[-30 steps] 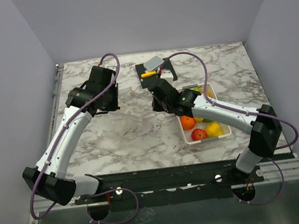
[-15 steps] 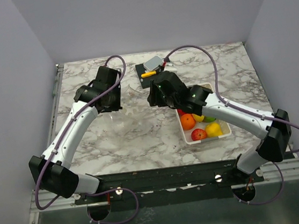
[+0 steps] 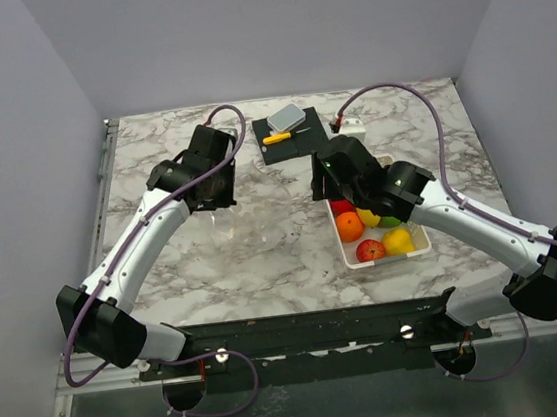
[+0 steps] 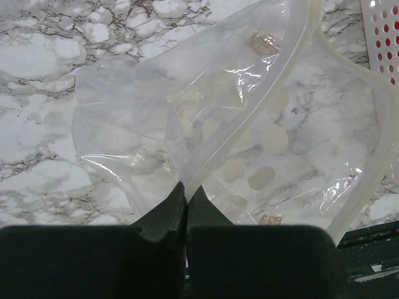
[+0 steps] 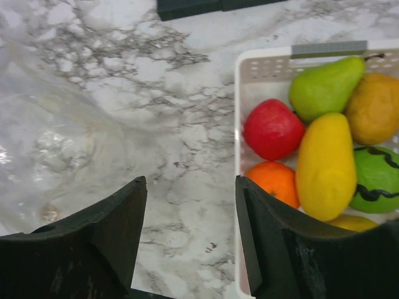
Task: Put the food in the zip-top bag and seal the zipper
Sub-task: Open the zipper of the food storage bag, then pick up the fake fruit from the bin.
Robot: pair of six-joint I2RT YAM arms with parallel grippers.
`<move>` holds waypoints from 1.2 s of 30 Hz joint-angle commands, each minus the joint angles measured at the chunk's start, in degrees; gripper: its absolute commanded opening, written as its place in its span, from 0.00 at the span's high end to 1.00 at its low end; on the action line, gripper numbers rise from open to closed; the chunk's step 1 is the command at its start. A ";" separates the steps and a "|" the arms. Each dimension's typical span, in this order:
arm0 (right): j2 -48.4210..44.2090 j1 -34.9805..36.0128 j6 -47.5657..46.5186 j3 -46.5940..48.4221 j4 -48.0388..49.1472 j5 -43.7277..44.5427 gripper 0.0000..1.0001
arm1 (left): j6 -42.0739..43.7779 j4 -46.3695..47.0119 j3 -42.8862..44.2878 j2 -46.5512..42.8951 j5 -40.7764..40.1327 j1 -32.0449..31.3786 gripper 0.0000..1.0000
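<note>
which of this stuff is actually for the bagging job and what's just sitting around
For the job: glossy toy fruits, clear polka-dot plastic bag, its pale zipper strip, white slatted plastic basket holding the fruits.
Just lying about: yellow-handled knife, grey rectangular block, dark flat mat under them.

**High Overview, Two Close Wrist Views**

From high behind the near edge, the top camera looks down over the whole table (image 3: pixel 264 260). The left wrist camera peers closely past the left gripper (image 4: pixel 185 187) at the zip-top bag (image 4: pixel 249 124), white basket (image 4: pixel 383 31) at 2 o'clock. The right wrist view, equally near, shares both: bag at 9 o'clock, basket at 3.
</note>
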 commanded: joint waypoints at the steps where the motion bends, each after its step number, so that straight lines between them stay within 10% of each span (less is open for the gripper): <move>1: -2.74 -3.19 -1.89 -4.96 -6.31 4.07 0.35 | -0.74 1.56 -1.75 0.20 -0.84 -1.11 1.00; 36: -0.13 -22.96 -3.63 -20.75 3.33 -12.15 0.15 | -1.76 2.75 -5.44 -2.23 -1.16 -4.29 1.00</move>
